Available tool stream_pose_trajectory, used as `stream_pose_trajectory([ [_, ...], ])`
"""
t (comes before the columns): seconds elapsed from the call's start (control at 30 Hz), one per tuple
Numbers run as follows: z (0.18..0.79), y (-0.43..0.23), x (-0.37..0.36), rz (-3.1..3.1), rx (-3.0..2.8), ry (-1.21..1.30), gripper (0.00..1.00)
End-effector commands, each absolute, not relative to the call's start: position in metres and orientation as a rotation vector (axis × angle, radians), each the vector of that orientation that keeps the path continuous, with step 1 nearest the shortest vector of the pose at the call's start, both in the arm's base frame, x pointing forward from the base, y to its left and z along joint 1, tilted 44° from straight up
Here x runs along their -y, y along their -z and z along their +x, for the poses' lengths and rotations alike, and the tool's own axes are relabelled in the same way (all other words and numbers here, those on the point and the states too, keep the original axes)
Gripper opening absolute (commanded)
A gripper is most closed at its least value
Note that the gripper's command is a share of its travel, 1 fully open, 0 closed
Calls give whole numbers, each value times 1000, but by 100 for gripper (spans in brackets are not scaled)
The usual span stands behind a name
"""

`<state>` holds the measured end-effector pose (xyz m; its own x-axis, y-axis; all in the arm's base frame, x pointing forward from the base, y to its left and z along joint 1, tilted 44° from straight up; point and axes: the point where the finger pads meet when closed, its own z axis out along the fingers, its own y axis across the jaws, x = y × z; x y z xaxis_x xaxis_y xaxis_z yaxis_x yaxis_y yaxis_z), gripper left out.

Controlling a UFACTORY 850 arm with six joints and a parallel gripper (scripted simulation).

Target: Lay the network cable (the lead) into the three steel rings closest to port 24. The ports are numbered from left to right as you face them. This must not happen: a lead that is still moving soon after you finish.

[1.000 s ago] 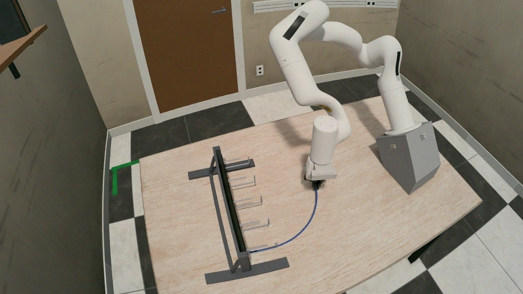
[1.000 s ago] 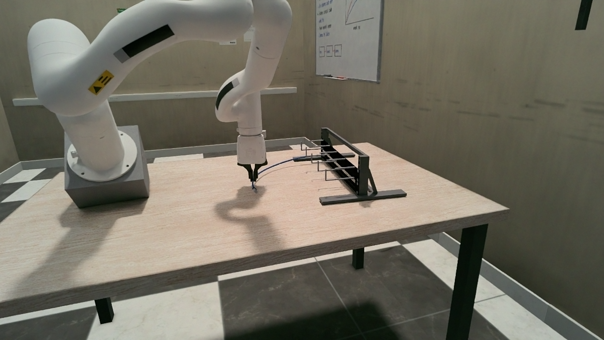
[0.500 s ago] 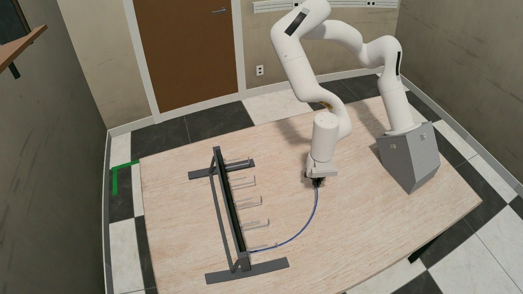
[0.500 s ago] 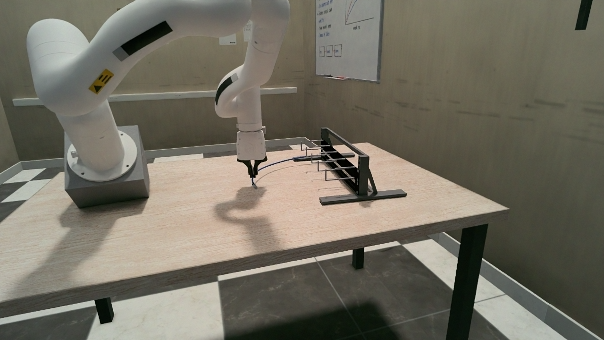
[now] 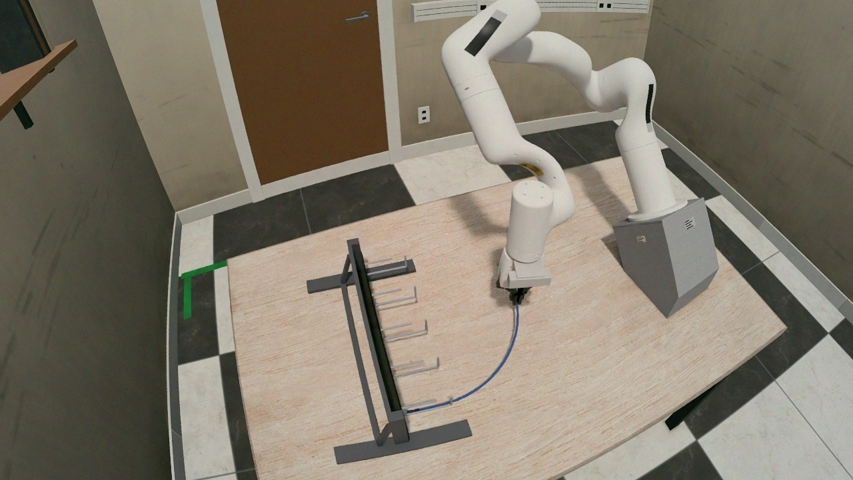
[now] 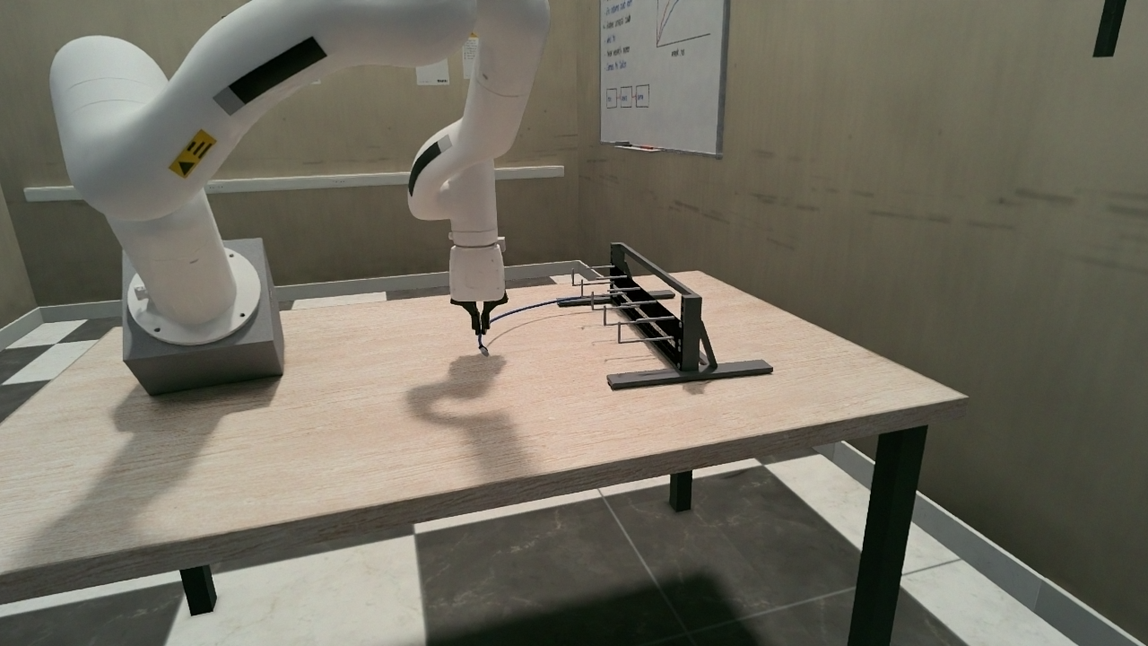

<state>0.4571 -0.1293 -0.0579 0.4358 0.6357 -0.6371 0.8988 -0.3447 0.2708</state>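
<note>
A thin blue network cable (image 5: 496,364) curves over the table from the near end of the dark port panel (image 5: 374,334) up to my gripper (image 5: 517,297). The gripper is shut on the cable near its free end and holds it a little above the table; in the side view the gripper (image 6: 480,327) has the cable's tip hanging just below its fingers. The cable (image 6: 529,308) sags between gripper and panel. Several steel rings (image 5: 411,329) stick out of the panel's face in a row; the cable's fixed end runs by the nearest ring (image 5: 426,407). The other rings are empty.
The panel stands on two flat dark feet (image 5: 402,446) on the table's left half. My grey robot base (image 5: 666,259) stands at the table's right rear. The table edge is close behind the panel.
</note>
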Motion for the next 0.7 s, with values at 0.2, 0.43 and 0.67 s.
stream_pose_trajectory([
  [0.2, 473, 44, 132, 2087, -1300, 577, 0],
  [0.43, 517, 4, 143, 2064, -1347, 596, 0],
  [0.67, 565, -40, 154, 2038, -1397, 615, 0],
])
